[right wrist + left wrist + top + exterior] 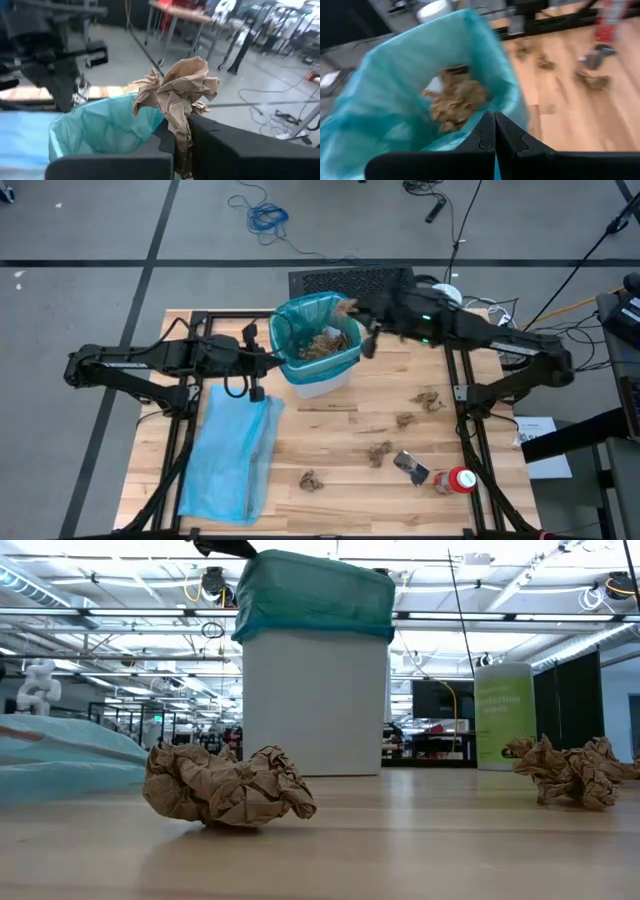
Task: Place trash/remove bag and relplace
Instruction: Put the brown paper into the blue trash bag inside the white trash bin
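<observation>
Trash waits in two places: wads already down in the teal bag [300, 315] lining the white bin [322, 376] near the bench's [340, 430] far edge, and loose wads [380, 453] scattered toward the near right corner. Starting at the left, the pale blue replacement bag [232, 450] lies flat along the left edge. My left gripper [268, 360] sits at the bin's left rim with its fingers [487, 135] pressed together (whether they pinch the liner I cannot tell). Over the bin's far right rim, my right gripper [352, 308] is clamped on a crumpled brown paper wad [175, 92]. Further right, near the corner, lie a silvery wrapper [410, 468] and a red-and-white object [458, 480].
</observation>
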Controlling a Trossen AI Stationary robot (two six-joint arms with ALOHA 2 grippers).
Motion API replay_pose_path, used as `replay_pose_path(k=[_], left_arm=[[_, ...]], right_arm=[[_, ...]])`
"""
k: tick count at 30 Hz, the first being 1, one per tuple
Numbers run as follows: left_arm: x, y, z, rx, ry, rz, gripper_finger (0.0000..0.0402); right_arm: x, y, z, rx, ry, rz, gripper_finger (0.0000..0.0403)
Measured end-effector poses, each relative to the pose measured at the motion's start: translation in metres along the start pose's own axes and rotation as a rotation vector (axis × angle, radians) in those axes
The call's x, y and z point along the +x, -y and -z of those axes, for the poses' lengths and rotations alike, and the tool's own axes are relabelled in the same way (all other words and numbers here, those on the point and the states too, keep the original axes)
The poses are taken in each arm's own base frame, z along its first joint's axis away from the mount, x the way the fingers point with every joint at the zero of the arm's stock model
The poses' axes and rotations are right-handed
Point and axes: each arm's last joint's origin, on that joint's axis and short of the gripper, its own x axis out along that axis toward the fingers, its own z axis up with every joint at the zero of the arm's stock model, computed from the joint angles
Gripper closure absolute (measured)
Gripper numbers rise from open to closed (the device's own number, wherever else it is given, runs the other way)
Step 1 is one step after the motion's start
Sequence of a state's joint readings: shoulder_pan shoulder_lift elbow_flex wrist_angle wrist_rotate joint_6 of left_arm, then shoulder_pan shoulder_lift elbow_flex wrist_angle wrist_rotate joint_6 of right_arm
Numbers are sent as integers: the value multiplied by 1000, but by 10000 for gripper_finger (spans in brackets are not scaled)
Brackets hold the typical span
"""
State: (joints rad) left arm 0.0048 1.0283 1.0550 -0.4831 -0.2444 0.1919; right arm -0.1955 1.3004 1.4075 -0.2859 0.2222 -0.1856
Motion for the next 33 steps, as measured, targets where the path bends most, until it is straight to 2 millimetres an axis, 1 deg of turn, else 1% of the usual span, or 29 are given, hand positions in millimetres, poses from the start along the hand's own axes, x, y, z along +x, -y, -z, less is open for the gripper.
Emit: replay_pose_path(k=[3,7,11,14,18,22,24,27,33], left_arm=[[0,-2,1,-37,-19,-69,401],[0,-2,2,-51,-31,-74,401],[0,-2,3,-58,-34,-73,401],[0,-2,2,-57,-34,-73,401],[0,-2,2,-50,-34,-73,401],[0,-2,0,-37,-10,-73,401],[0,-1,-1,-22,10,-25,401],[0,4,-4,37,59,122,400],[-4,14,-14,113,198,313,400]], right_arm=[[26,-1,-4,-23,-69,-14,385],[52,-2,-4,-44,-162,-18,352],[66,-2,-4,-53,-209,-22,302],[69,-3,-3,-58,-220,-25,257],[68,-3,-4,-58,-217,-25,199],[65,-2,-4,-59,-225,-26,160],[60,-2,-4,-63,-243,-33,150],[49,-4,-6,-71,-268,-48,146],[11,-8,-18,-72,-273,-94,145]])
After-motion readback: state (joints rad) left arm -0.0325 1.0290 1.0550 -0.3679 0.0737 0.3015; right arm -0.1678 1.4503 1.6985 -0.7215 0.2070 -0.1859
